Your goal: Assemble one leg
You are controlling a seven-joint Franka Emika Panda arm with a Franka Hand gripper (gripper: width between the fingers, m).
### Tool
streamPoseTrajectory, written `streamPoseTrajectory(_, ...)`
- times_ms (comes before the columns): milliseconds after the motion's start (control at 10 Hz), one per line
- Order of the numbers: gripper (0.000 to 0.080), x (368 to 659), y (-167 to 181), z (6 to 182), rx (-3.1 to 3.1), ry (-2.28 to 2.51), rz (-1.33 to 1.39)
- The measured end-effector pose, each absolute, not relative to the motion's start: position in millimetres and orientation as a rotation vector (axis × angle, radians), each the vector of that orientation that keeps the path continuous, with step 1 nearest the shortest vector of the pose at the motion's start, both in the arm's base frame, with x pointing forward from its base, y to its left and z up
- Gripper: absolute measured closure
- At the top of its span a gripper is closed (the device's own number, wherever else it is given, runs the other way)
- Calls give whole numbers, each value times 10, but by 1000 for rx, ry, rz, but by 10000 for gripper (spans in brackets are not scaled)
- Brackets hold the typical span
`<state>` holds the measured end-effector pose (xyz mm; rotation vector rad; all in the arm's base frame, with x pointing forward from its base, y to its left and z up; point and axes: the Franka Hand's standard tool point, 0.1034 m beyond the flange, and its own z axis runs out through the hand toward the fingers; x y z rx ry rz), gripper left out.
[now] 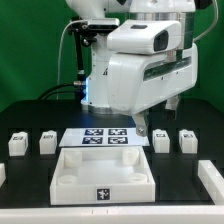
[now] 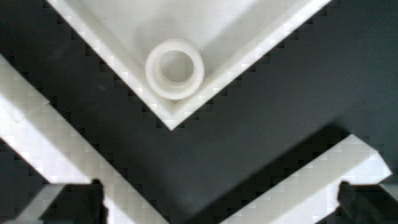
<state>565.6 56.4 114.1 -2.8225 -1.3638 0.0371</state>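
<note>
Four small white legs (image 1: 161,139) stand in a row across the exterior frame's middle, two either side of the marker board (image 1: 104,138). My gripper (image 2: 217,203) is spread wide, holding nothing; the wrist view shows a corner hole (image 2: 175,68) of the base (image 1: 75,192).

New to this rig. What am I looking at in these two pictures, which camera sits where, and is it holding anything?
The big white machine is a robot arm with two jaws at its end. The exterior view comes from a camera off the arm, facing the black table. On the table lie a white tray-like base, a flat marker board behind it, and four small white legs in clear view, two to each side, such as this leg. The wrist view comes from a camera on the arm's wrist, looking at a corner of the base with a round hole. There the jaws stand apart with nothing between them, so nothing is held.
</note>
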Motion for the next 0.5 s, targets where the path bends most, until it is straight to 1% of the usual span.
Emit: streamPoseTrajectory(500, 150, 5651, 564, 1127, -2822, -1363, 40)
